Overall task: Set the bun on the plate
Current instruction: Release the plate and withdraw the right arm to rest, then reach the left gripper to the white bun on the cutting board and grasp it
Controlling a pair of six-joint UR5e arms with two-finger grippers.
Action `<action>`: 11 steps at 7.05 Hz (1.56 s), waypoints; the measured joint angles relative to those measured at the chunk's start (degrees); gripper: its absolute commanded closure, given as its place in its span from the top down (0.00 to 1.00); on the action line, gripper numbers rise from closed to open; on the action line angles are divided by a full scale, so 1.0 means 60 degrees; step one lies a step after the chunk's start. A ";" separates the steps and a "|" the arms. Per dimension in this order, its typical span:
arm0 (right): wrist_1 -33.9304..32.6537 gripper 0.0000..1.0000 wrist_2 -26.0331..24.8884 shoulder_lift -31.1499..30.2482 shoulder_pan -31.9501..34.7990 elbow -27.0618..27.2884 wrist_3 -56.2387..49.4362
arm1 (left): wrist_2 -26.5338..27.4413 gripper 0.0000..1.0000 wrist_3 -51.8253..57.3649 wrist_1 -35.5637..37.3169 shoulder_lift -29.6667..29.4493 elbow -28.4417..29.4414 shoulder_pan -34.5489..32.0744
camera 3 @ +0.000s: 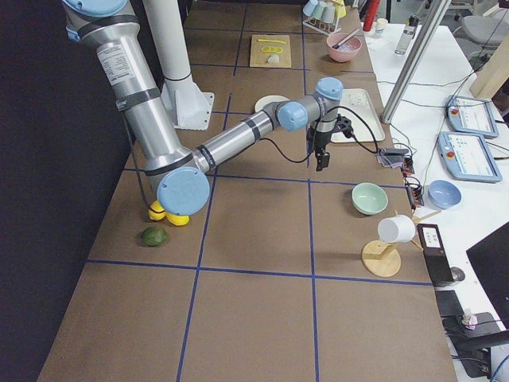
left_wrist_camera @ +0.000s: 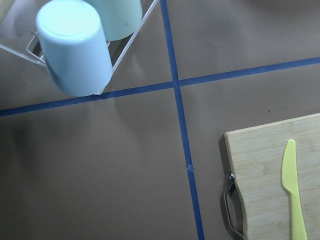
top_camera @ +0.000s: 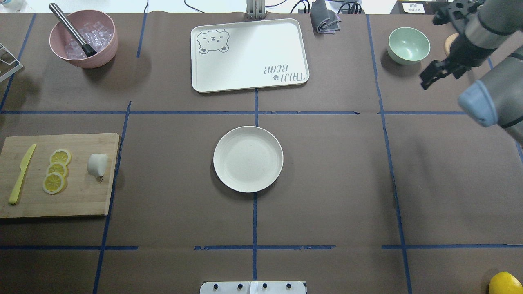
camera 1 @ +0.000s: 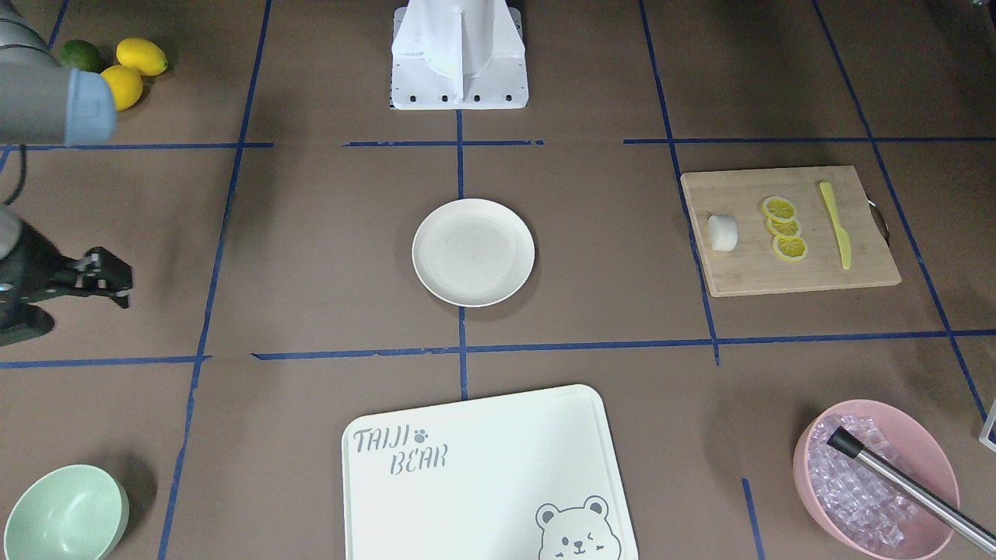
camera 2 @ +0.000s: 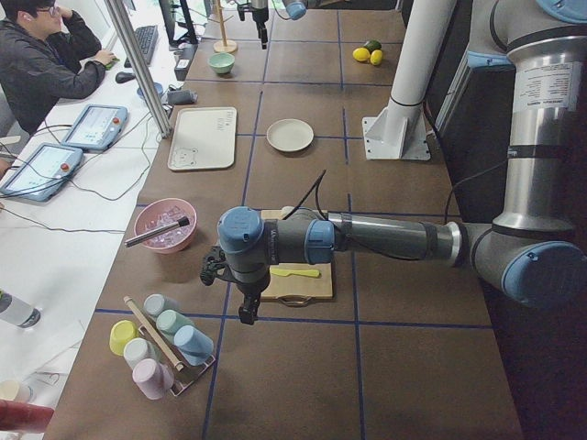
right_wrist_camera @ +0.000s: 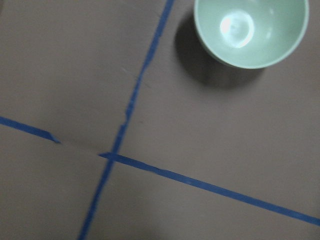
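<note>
Pickup not yet begun: the small white domed bun lies on the bamboo cutting board at the overhead view's left, well apart from the round cream plate at centre, and I judge my left tool, whose jaws I cannot tell as apart or together, though my right tool's are apart, must reach over it next.

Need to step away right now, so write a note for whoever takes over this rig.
Left gripper hovers past the wooden cutting board's outer end; open or shut unclear.
Right gripper hangs near the mint-green bowl; wide open.
Bun lies on the board beside the lemon slices; plate sits empty at the centre of the table.
Done: nothing. Left: grasp the bun, set it on the plate.
</note>
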 measured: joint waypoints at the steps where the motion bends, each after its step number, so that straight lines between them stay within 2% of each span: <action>1: -0.0049 1.00 0.0103 -0.0708 0.0866 0.0011 -0.1520 | -0.0013 1.00 -0.0012 -0.0003 -0.0001 -0.0005 0.0025; 3: -0.0036 1.00 0.0426 -0.2219 0.2662 0.0006 -0.3532 | -0.0031 1.00 -0.0016 -0.0014 0.0001 -0.0002 0.0036; 5: -0.0002 1.00 0.0482 -0.3395 0.3957 -0.0002 -0.3983 | -0.0025 1.00 -0.0015 -0.0202 -0.0030 -0.0003 0.0037; 7: 0.0006 1.00 0.0488 -0.3856 0.4303 0.0009 -0.3891 | -0.0041 1.00 -0.0086 -0.1638 -0.0089 -0.0006 0.0062; 9: 0.0007 1.00 0.0492 -0.3866 0.4340 -0.0005 -0.3820 | -0.0085 1.00 -0.0549 -0.2884 -0.0123 -0.0077 0.0214; 11: 0.0018 1.00 0.0490 -0.3845 0.4346 -0.0028 -0.3819 | -0.0069 1.00 -0.2139 -0.3928 -0.0129 -0.0170 0.1526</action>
